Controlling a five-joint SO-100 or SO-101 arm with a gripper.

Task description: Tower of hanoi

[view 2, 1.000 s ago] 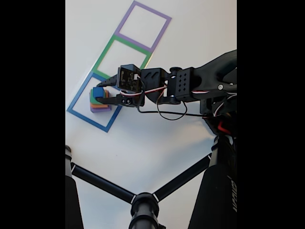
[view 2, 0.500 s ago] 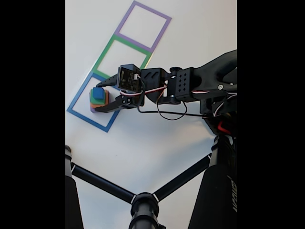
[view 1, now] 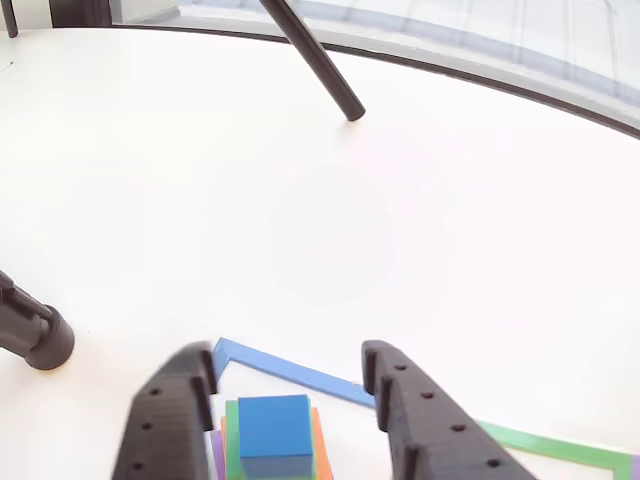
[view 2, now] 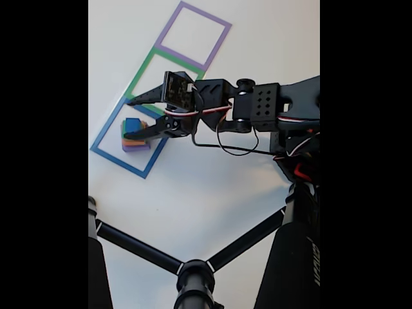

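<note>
Over the stack inside the blue tape square (view 2: pixel 127 143), your gripper (view 1: pixel 290 385) fingers (view 1: pixel 175 410) straddle the blue cube (view 1: pixel 274 430) released; you'd next lift away from it.

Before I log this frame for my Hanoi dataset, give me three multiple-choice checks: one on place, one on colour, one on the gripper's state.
1. The block stack sits inside which tape square?
A purple B green C blue
2. Which colour is the top block?
A blue B orange C purple
3. The gripper is
A shut on the cube B open C shut, empty

C: the stack sits within the blue tape square.
A: the blue cube is topmost.
B: the gripper has its fingers spread either side of the cube, gaps visible.
</note>
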